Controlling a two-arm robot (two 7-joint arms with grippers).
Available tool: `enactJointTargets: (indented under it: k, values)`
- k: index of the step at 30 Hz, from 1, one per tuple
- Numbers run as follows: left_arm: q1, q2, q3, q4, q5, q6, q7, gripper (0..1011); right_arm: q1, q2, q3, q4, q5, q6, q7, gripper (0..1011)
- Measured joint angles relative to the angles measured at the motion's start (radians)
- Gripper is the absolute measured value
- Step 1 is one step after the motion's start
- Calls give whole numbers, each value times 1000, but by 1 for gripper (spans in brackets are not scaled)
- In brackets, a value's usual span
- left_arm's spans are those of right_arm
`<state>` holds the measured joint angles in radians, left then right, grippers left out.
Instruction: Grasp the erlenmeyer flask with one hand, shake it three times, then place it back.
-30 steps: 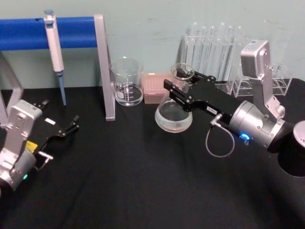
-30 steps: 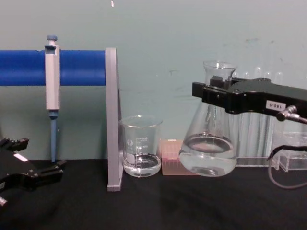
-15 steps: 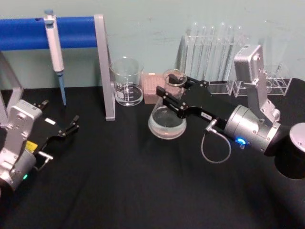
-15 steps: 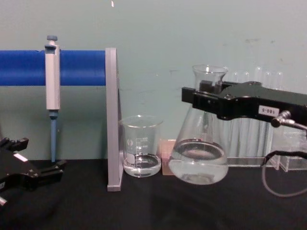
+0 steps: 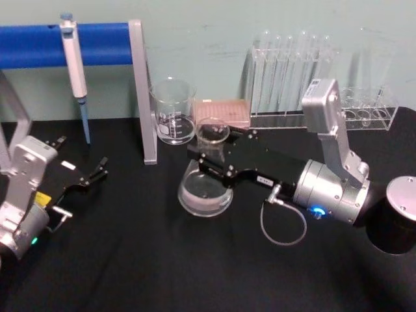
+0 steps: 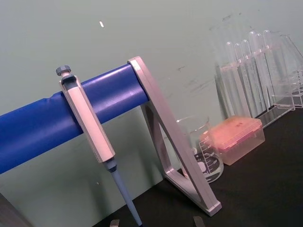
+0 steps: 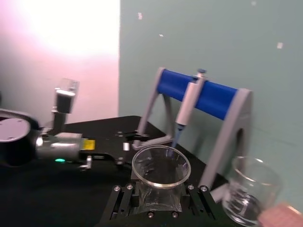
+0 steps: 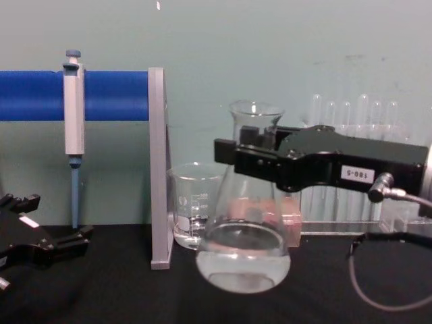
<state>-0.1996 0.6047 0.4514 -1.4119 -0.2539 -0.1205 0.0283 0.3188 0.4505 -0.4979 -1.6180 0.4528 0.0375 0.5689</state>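
Note:
The erlenmeyer flask (image 5: 205,192) is clear glass with a little clear liquid in its wide base (image 8: 244,260). My right gripper (image 5: 211,161) is shut on its narrow neck just under the flared rim (image 7: 161,166), holding it upright. The flask is low over the black tabletop, in front of the beaker; I cannot tell whether its base touches the cloth. In the chest view the right gripper (image 8: 248,150) reaches in from the right. My left gripper (image 5: 84,156) rests parked at the table's left, open and holding nothing.
A glass beaker (image 5: 173,112) stands beside a grey frame post (image 5: 143,91) carrying a blue bar with a hanging pipette (image 5: 73,62). A pink tip box (image 5: 224,112) and racks of test tubes (image 5: 292,71) line the back wall. The black cylinder (image 5: 400,221) at the right is a joint of my right arm.
The right gripper has carried the flask leftward, down and nearer to me, from beside the test tube rack to in front of the beaker. The left arm has not moved.

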Motion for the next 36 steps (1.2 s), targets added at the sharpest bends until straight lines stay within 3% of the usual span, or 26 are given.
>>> enactJointTargets:
  k: [10, 24, 36]
  values:
    - [0, 0, 0, 0, 0, 0, 0, 1001, -6, 34, -55, -38, 29, -7, 60, 457]
    - [0, 0, 0, 0, 0, 0, 0, 1001, -2, 69, -103, -59, 59, -13, 102, 457]
    - [0, 0, 0, 0, 0, 0, 0, 1001, 24, 48, -106, -17, 59, -20, 62, 457]
